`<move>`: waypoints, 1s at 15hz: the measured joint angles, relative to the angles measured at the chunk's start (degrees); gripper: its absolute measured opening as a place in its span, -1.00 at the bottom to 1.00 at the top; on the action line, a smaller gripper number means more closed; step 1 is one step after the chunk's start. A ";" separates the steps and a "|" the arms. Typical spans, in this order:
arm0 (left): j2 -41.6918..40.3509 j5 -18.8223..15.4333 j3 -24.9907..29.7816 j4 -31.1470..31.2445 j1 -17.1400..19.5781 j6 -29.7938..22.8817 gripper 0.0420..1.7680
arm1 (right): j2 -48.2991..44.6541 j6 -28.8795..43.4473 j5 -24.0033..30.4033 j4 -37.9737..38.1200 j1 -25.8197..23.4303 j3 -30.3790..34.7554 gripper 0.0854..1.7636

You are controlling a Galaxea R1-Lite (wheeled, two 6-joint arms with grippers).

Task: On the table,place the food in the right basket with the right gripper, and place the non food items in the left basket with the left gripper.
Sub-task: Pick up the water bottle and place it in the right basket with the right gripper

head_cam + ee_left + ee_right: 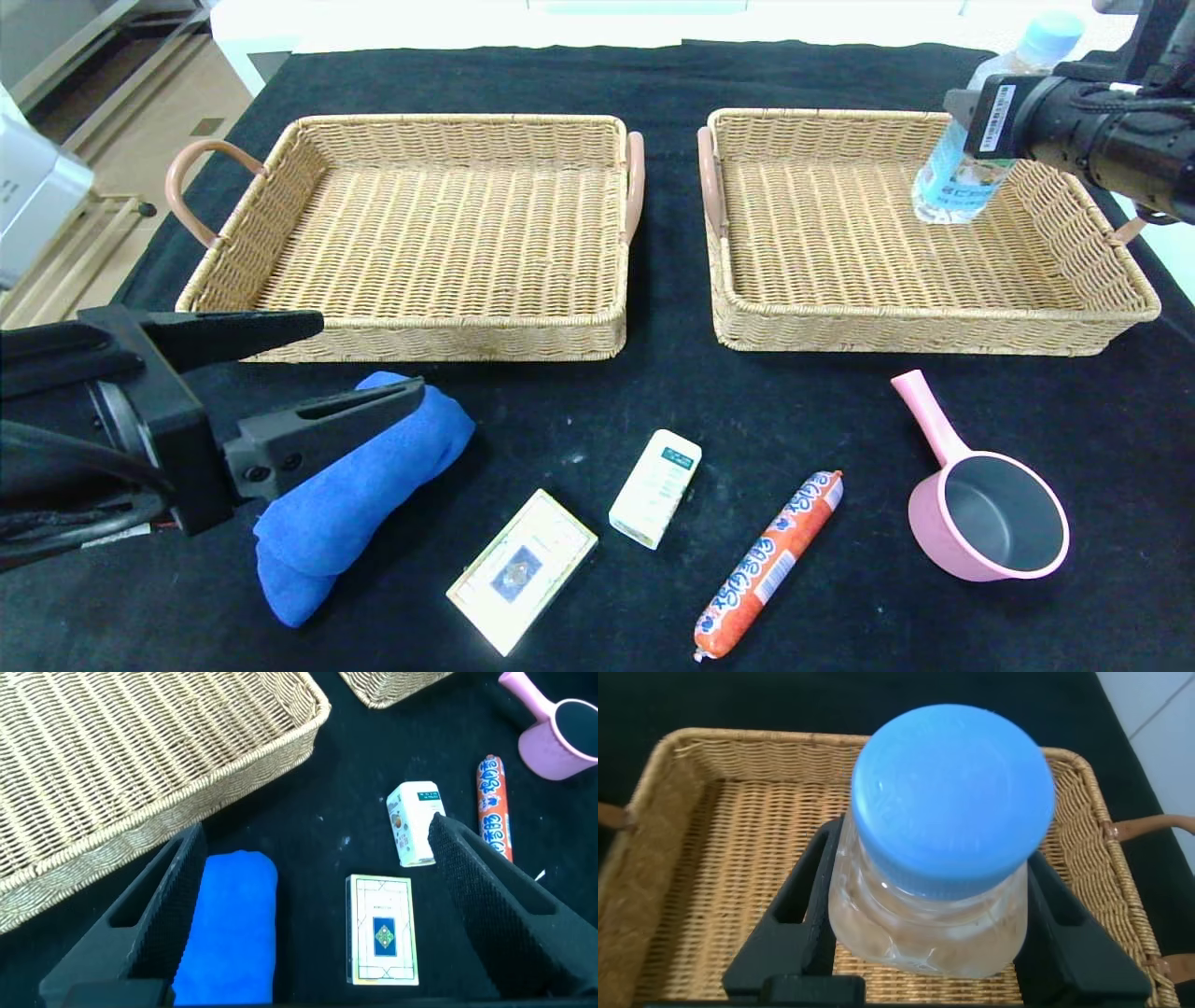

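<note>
- Nearest the head camera, the left pincer (pixel 369 364) hovers well above the blue cloth (pixel 350 495), its two black fingers spread wide and holding nothing; the wrist view shows the cloth lying between the fingers.
- Over on the far right, the right pincer (pixel 924 924) is pinching a clear water bottle (pixel 971 159) with a blue cap (pixel 952 793), held upright above the far right corner of the right basket (pixel 924 322).
- Judging by the task, the step in hand is setting the bottle into that basket. To do it well, I would lower it until its base meets the wicker floor, staying clear of the rim, then let go gently so it does not topple.
- Waiting on the counter (pixel 579 401) in front of the baskets: an orange sausage (pixel 767 565), a small white box (pixel 655 487) and a flat card pack (pixel 521 569), a pink saucepan (pixel 990 523), and the cloth. Only the sausage looks to be food.
- Empty for now, the left basket (pixel 420 341) sits just beside the right one, with their pink handles nearly touching.
- Black cloth covers the counter, showing a few pale specks near the white box.
- Beyond its far edge lies a white surface, and at the left a pale wooden floor and some shelving can be seen.
</note>
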 joint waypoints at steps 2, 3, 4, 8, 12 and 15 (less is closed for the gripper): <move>-0.04 0.00 0.02 -0.02 0.00 0.00 0.94 | 1.71 1.49 1.54 0.04 -2.23 -1.63 0.17; -0.04 0.00 0.06 -0.02 0.01 0.00 0.94 | 2.60 2.32 2.17 0.04 -3.18 -2.73 0.17; -0.04 0.02 0.06 -0.02 0.00 0.00 0.94 | 3.45 2.82 2.50 0.06 -3.95 -3.67 0.17; -0.04 0.00 0.06 -0.02 0.01 0.00 0.94 | 6.90 3.02 4.05 0.12 -6.60 -7.72 0.17; -0.04 0.00 0.02 -0.02 0.00 0.00 0.94 | 9.63 3.05 5.42 0.11 -7.97 -10.29 0.17; 0.00 0.00 0.09 0.00 0.00 0.04 0.94 | 9.98 3.05 6.47 0.09 -8.11 -10.51 0.17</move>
